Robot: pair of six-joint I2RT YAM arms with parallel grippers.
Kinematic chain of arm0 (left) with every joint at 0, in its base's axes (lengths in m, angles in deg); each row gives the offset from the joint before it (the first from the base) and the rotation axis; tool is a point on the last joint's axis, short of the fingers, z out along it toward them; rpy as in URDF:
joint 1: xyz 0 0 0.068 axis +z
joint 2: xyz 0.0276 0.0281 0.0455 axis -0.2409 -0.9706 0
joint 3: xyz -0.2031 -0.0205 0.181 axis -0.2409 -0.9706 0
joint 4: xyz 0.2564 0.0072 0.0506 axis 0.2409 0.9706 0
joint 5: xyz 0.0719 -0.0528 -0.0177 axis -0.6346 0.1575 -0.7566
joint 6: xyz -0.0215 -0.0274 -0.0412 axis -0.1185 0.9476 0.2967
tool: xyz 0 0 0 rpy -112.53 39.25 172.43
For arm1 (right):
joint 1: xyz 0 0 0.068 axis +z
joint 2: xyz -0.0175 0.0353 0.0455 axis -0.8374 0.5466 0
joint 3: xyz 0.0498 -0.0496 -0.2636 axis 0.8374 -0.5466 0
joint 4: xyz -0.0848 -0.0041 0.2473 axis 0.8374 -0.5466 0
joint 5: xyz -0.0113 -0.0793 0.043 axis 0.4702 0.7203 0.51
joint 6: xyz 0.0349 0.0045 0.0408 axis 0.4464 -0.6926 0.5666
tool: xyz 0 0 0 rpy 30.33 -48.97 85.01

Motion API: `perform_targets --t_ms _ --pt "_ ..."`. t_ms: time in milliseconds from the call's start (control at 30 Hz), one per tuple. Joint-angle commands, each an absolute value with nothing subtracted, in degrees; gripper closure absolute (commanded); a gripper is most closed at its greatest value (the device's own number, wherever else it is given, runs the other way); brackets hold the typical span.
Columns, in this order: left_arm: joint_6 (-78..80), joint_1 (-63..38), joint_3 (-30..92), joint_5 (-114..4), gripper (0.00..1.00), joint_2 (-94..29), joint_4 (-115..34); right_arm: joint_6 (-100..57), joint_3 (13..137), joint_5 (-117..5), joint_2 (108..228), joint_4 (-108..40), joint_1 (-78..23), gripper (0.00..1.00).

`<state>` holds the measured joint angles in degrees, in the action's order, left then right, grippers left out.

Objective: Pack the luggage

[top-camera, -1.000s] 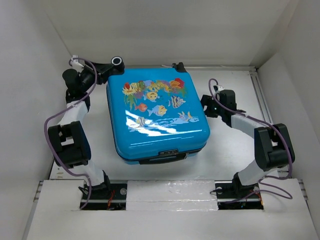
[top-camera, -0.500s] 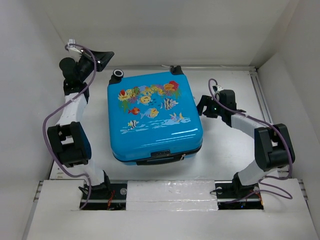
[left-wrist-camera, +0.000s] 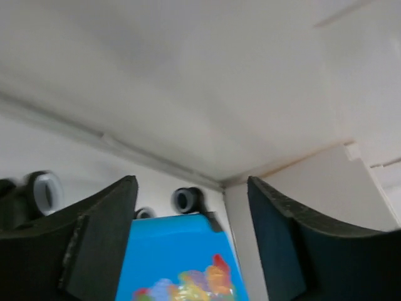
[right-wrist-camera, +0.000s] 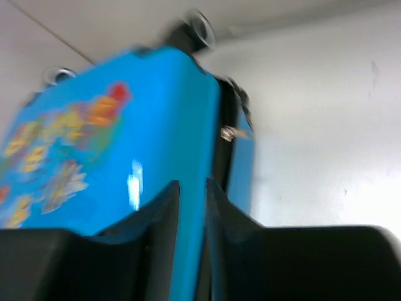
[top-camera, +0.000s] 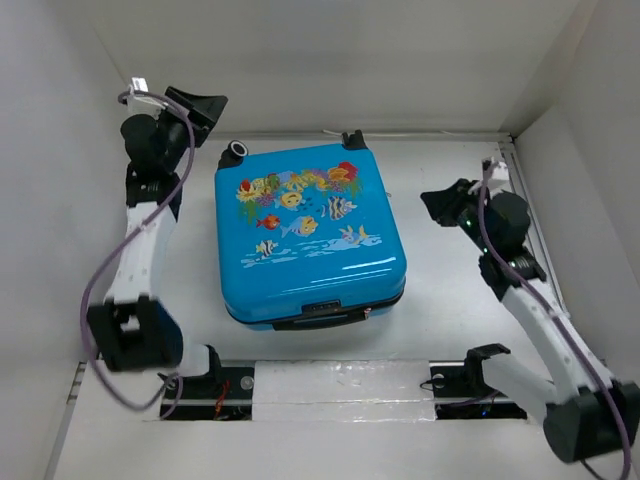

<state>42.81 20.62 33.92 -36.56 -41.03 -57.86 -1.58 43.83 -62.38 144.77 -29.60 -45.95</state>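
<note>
The luggage [top-camera: 310,240], a bright-blue hard-shell suitcase, lies closed and flat on the table with its fish print facing up. Black wheels [top-camera: 234,151] point to the back wall and the handle faces the arm bases. My left gripper [top-camera: 212,110] hangs high by the back-left corner, above and clear of the case. In the left wrist view it [left-wrist-camera: 191,188] is open wide and empty, with the luggage [left-wrist-camera: 175,257] below. My right gripper [top-camera: 435,203] floats to the right of the case without touching it. Its fingers [right-wrist-camera: 191,185] keep a narrow empty gap, the luggage [right-wrist-camera: 125,125] beyond them.
White walls close in the table at the back, left and right. A raised rail [top-camera: 520,200] runs along the right side. A white plate [top-camera: 340,385] at the near edge carries both arm bases. A zipper pull [right-wrist-camera: 227,133] shows on the case's side seam.
The left gripper lifted away from the case's back-left wheel and opened wide. The case settled slightly left. The right arm swung up and away to the right, its jaws narrowing.
</note>
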Motion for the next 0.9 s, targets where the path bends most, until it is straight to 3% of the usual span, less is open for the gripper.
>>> perform_targets --t_ms 0,33,167,200,233,367,600,767,867 --pt "29.7 11.6 36.8 -50.2 0.37 -20.7 -55.7 -1.5 42.6 -59.7 134.6 -32.0 -41.3 0.79" --pt "30.4 10.1 32.9 -50.2 0.4 -16.7 -57.2 -2.0 41.8 -60.6 132.5 -33.4 -40.1 0.98" --pt "38.4 9.4 1.7 -56.0 0.78 4.0 -57.5 -4.7 42.0 -65.0 126.6 -41.2 -32.7 1.0" --pt "37.9 9.4 -1.5 -63.8 0.92 11.5 -54.1 -6.4 42.0 -65.8 126.6 -45.1 -31.2 1.0" --pt "36.6 9.4 -3.9 -68.1 0.98 14.9 -46.0 -7.0 42.9 -69.0 126.6 -47.1 -28.1 1.0" --pt "34.7 9.4 -9.3 -80.9 1.0 28.0 -24.8 -6.4 41.1 -71.8 122.3 -53.1 -19.5 1.0" --pt "50.9 5.6 -17.4 -76.5 1.0 36.0 -12.0 2.0 33.8 -65.3 119.2 -53.3 -5.7 1.0" --pt "58.9 4.8 -24.4 -75.0 1.0 38.7 -11.8 8.2 26.6 -57.7 122.9 -44.8 2.4 0.91" --pt "61.1 4.8 -32.4 -70.6 1.0 36.9 -20.8 9.7 24.1 -49.4 127.6 -39.7 5.3 0.89"
